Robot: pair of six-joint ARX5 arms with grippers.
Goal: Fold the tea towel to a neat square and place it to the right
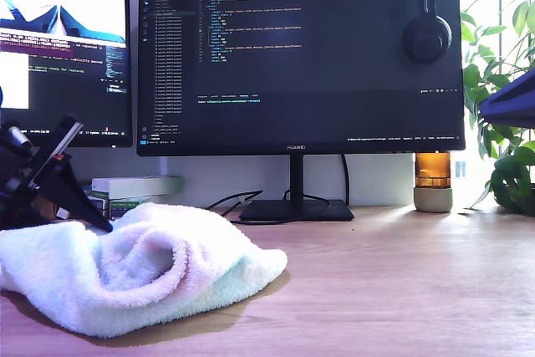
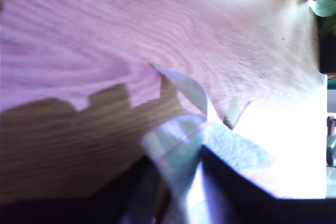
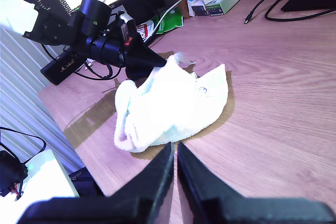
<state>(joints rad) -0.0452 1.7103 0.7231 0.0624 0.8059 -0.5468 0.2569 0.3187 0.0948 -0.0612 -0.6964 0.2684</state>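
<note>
While clamped on the tea towel (image 3: 173, 106) edge with my first gripper (image 3: 160, 64), gotta lift slow, keep second gripper (image 3: 175, 153) pinched empty, clear.

crumpled tea towel (image 1: 134, 269) on desk (image 1: 401, 290)

Wooden desk (image 1: 401, 273). Large monitor (image 1: 301, 56) showing code, headphones (image 1: 426, 35) hung on its corner. Second monitor (image 1: 63, 48) beside it. Amber lamp (image 1: 433, 181), leafy plant (image 1: 506, 81), white boxes (image 1: 134, 186), black cables (image 1: 230, 201).
</note>
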